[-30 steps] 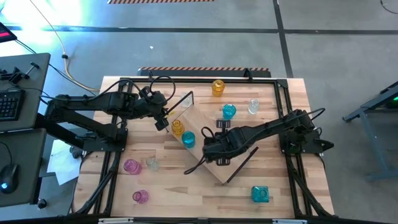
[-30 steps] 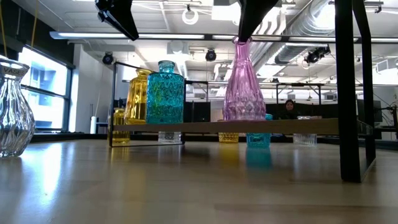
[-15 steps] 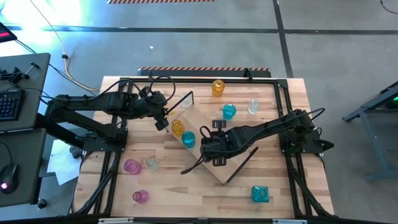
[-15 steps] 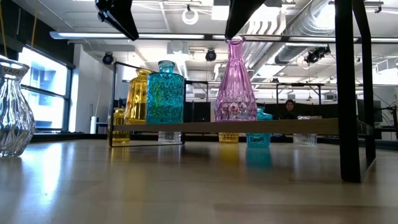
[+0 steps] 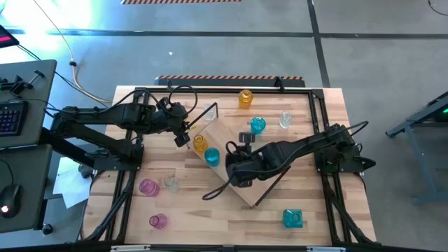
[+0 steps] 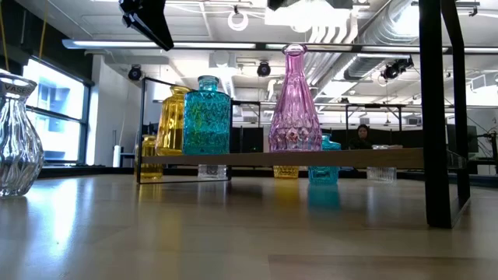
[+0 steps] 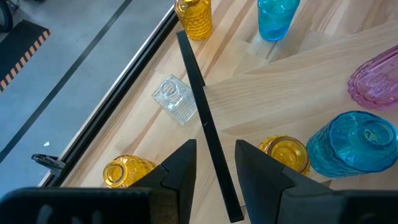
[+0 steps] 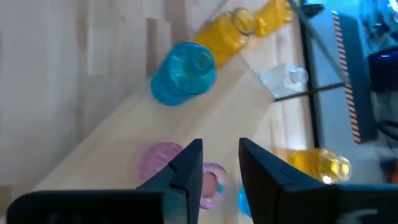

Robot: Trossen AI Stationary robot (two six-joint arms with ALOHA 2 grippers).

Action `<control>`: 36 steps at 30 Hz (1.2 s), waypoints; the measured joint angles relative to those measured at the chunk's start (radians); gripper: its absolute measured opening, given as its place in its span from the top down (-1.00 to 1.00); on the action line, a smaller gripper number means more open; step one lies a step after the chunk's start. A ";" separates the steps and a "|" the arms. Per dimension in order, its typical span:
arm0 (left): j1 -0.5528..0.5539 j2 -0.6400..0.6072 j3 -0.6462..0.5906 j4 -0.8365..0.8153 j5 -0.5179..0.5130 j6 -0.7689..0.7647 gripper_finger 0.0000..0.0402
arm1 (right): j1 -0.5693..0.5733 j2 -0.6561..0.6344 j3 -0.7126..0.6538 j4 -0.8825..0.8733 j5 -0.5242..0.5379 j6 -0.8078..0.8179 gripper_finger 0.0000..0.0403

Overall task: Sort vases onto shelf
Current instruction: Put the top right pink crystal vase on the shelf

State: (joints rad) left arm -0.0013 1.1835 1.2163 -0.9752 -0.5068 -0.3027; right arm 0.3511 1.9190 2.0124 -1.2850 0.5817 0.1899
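The shelf (image 5: 241,183), a light-wood board with black end loops, lies slantwise mid-table. Standing on it in a row are an amber vase (image 6: 173,118), a teal vase (image 6: 206,115) and a tall pink vase (image 6: 294,101). My right gripper (image 8: 221,155) is open and hovers straight above the pink vase (image 8: 160,159), touching nothing. My left gripper (image 7: 214,152) is open and hangs still above the shelf's far-left end loop (image 7: 205,124), beside the amber vase (image 7: 286,152). Other vases stand on the tabletop.
On the table stand an amber vase (image 5: 245,98), a teal vase (image 5: 257,126) and a clear one (image 5: 285,119) far of the shelf. A pink vase (image 5: 147,187), a clear one (image 5: 170,185), another pink (image 5: 158,220) and a square teal one (image 5: 292,218) stand nearer.
My right gripper carried the pink vase by its neck a little toward the teal vase. It then let go and rose clear, so that the pink vase stands upright on the shelf by itself. The left arm kept still.
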 joint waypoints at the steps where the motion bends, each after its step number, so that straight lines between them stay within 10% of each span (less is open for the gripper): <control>1: 0.000 0.000 0.000 0.000 0.000 0.000 0.48 | -0.002 0.000 0.004 -0.023 0.012 0.020 0.58; 11: -0.035 0.000 0.000 -0.001 0.000 0.000 0.48 | -0.066 -0.004 0.002 -0.242 0.072 0.207 0.97; 24: -0.197 -0.014 0.001 -0.001 -0.168 0.044 0.48 | -0.135 -0.031 0.001 -0.286 0.027 0.329 1.00; 36: -0.362 -0.165 -0.006 -0.199 -0.290 -0.218 0.48 | -0.188 -0.330 0.001 -0.287 0.140 0.337 1.00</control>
State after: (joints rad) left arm -0.3633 1.0183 1.2103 -1.1739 -0.7967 -0.5207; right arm 0.1626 1.5889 2.0129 -1.5721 0.7218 0.5264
